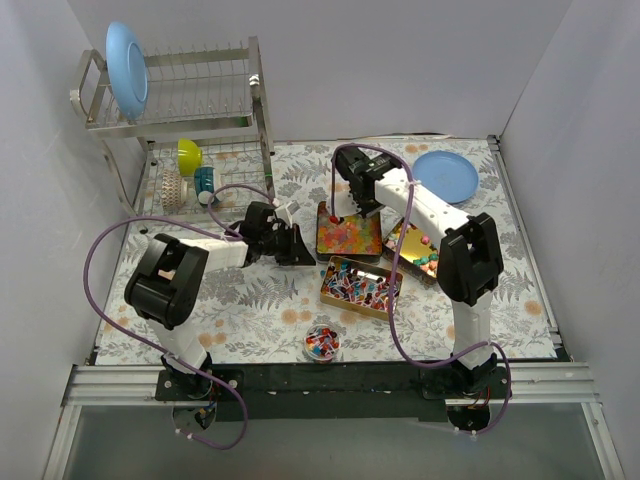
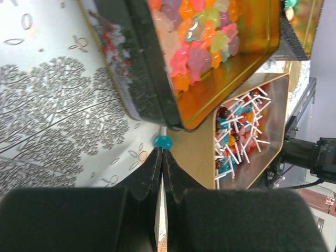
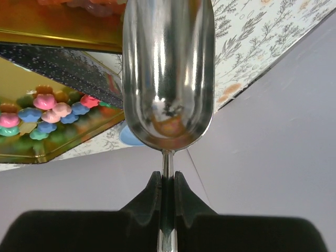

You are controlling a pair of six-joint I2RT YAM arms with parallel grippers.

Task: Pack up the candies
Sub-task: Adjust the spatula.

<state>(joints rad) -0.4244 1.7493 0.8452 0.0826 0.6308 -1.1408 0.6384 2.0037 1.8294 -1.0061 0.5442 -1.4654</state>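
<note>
Three gold tins hold the candies: translucent star gummies [image 2: 199, 37] in the tin [image 1: 348, 232] at centre, stick sweets [image 2: 239, 131] in the nearer tin [image 1: 358, 284], and flower pieces [image 3: 47, 111] in the right tin [image 1: 420, 250]. My left gripper [image 2: 161, 150] is shut beside the gummy tin's near corner, with nothing seen between its fingers. A small blue sweet [image 2: 163, 141] lies on the cloth just past its tips. My right gripper [image 3: 167, 176] is shut on the handle of a metal scoop [image 3: 168, 73], which looks empty, above the gummy tin's far edge [image 1: 362, 200].
A small glass bowl [image 1: 322, 342] of mixed sweets stands near the front edge. A blue plate [image 1: 446, 175] lies at the back right. A dish rack [image 1: 185, 120] with a blue plate and yellow bowl fills the back left. Side walls close in the table.
</note>
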